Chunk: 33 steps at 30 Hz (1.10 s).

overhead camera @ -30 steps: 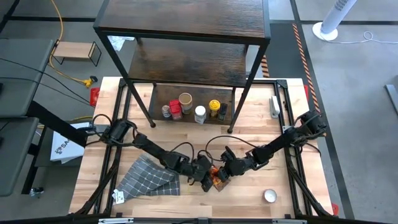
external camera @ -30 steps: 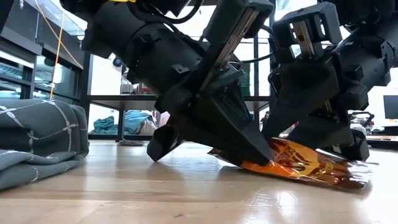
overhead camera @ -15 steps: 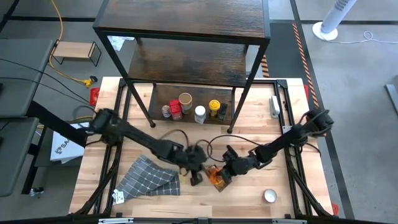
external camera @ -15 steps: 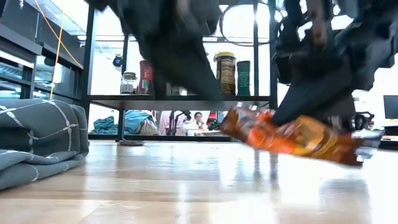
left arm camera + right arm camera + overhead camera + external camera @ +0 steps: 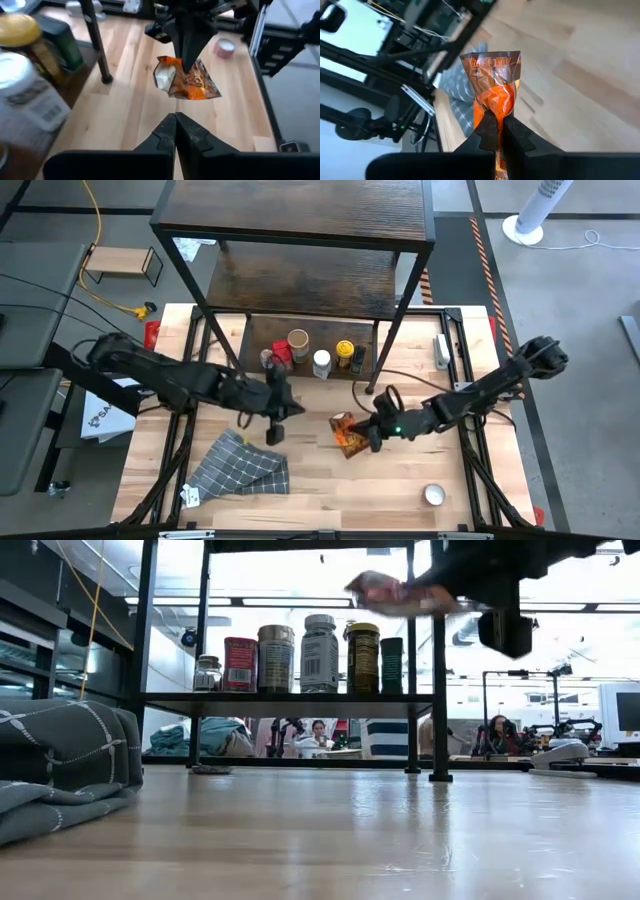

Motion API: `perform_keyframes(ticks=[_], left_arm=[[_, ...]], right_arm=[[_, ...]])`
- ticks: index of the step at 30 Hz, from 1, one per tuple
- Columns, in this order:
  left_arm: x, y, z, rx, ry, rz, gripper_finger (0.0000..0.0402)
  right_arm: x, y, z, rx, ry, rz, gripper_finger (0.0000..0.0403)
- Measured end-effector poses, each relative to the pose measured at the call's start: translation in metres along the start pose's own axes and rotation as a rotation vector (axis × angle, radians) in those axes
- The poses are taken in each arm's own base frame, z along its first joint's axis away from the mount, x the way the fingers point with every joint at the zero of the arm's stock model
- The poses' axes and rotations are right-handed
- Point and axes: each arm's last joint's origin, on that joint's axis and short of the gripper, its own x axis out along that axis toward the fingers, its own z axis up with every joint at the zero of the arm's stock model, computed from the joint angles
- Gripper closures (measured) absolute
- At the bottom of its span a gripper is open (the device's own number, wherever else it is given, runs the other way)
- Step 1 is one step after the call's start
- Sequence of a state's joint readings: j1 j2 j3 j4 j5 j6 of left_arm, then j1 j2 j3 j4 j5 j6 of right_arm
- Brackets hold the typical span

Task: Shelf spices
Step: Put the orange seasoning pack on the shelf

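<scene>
Grey checked cloth [image 5: 243, 465] lies folded on the table's [image 5: 320, 495] front-left area, below and slightly left of the left gripper as seen from above.

Left gripper [image 5: 274, 430] hangs over the table just above the cloth's upper-right corner. Its fingers [image 5: 176, 131] are pressed together and hold nothing. In the left wrist view, the orange packet [image 5: 187, 80] sits straight ahead of these fingertips, apart from them.

The shelf [image 5: 300, 250] stands at the table's rear. On its lowest board is the row of spices [image 5: 310, 355]: a small glass jar, a red tin, a tan-lidded jar, a white-lidded bottle, a yellow-lidded jar and a dark container. The row lies beyond the left gripper, toward the back; the leftmost jars are near the left arm's wrist. The low view shows the same row [image 5: 300, 655] upright on the board.

Right gripper [image 5: 366, 430] is over the table centre, in front of the shelf's right front leg. Its fingers [image 5: 492, 132] are closed, pinching the orange packet near its middle; the packet extends on both sides of the fingertips. In the low view the packet [image 5: 395, 592] is well clear of the tabletop, though blurred, so its tilt is uncertain.

A small round tin [image 5: 433, 495] rests on the table front-right, nearer the right arm and well apart from both grippers.
</scene>
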<state>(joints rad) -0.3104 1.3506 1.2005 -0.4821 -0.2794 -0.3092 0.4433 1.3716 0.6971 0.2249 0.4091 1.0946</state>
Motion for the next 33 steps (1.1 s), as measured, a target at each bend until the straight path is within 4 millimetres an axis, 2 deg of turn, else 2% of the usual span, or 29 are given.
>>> perform_keyframes(ticks=[5,9,16,21,27,33], left_arm=[[-0.023,0.011,0.004,-0.014,-0.023,0.007,0.0371],[-0.028,0.015,0.006,-0.029,-0.034,0.0,0.0328],[-0.014,0.015,0.019,-0.052,-0.123,-0.066,0.0222],[0.005,0.024,0.03,-0.228,-0.168,-0.174,0.0168],[0.008,0.03,0.034,-0.387,-0.195,-0.168,0.0152],[0.004,0.029,0.045,-0.483,-0.315,-0.191,0.0151]], right_arm=[[-0.009,0.006,0.012,-0.012,-0.047,0.039,0.0402],[-0.011,0.01,0.017,0.01,-0.148,0.052,0.0402],[-0.014,0.021,0.028,0.017,-0.331,0.098,0.0403],[-0.018,0.028,0.036,-0.045,-0.439,0.129,0.0403],[-0.021,0.032,0.04,-0.109,-0.5,0.129,0.0403],[-0.02,0.03,0.046,-0.098,-0.549,0.098,0.0403]])
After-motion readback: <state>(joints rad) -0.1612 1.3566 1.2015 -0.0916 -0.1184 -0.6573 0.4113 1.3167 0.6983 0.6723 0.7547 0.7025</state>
